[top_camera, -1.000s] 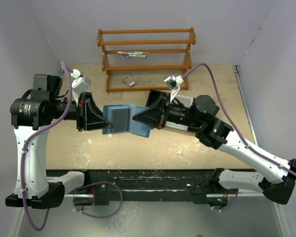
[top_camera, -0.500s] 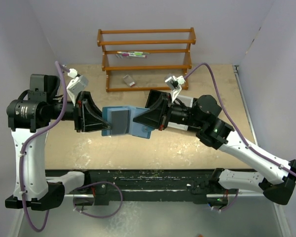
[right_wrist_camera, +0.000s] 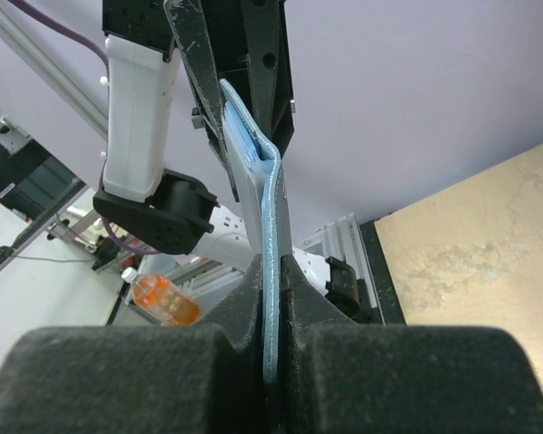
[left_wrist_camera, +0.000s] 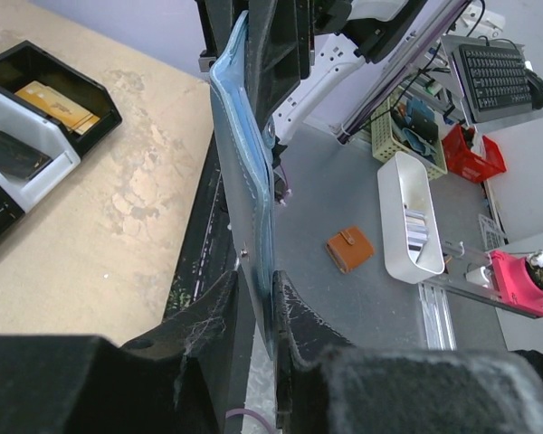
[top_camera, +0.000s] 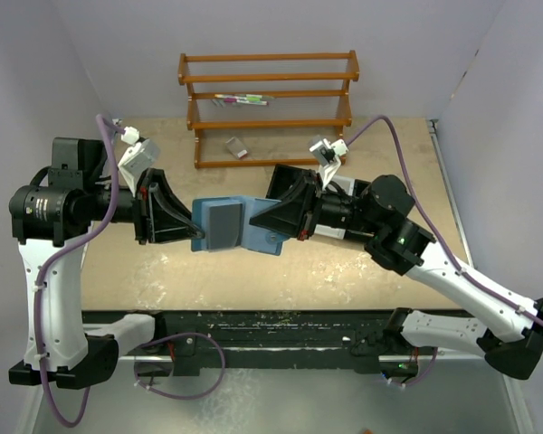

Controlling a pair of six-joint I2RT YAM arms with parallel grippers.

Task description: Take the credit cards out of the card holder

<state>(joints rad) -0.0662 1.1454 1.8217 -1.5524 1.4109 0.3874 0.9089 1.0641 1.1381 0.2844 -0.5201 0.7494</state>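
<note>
The teal-blue card holder (top_camera: 264,242) hangs in the air over the table, stretched between both arms. Its dark grey inner sleeves lie flat against its upper face. My left gripper (top_camera: 196,231) is shut on the holder's left edge; whether its pads also pinch the sleeves I cannot tell. In the left wrist view the holder (left_wrist_camera: 244,181) runs edge-on up from that gripper (left_wrist_camera: 256,303). My right gripper (top_camera: 264,226) is shut on the holder's right side. The right wrist view shows the holder's blue edge (right_wrist_camera: 253,172) clamped in that gripper (right_wrist_camera: 273,280).
A wooden rack (top_camera: 267,99) with pens stands at the back, a small clear plastic case in front of it. A black tray (left_wrist_camera: 95,104) on the table holds a yellowish-tan item (left_wrist_camera: 59,107), and a white tray beside it holds a dark flat thing (left_wrist_camera: 9,154).
The right gripper has shifted slightly right. The left arm's elbow has drawn back to the left. Both grips look unchanged.
</note>
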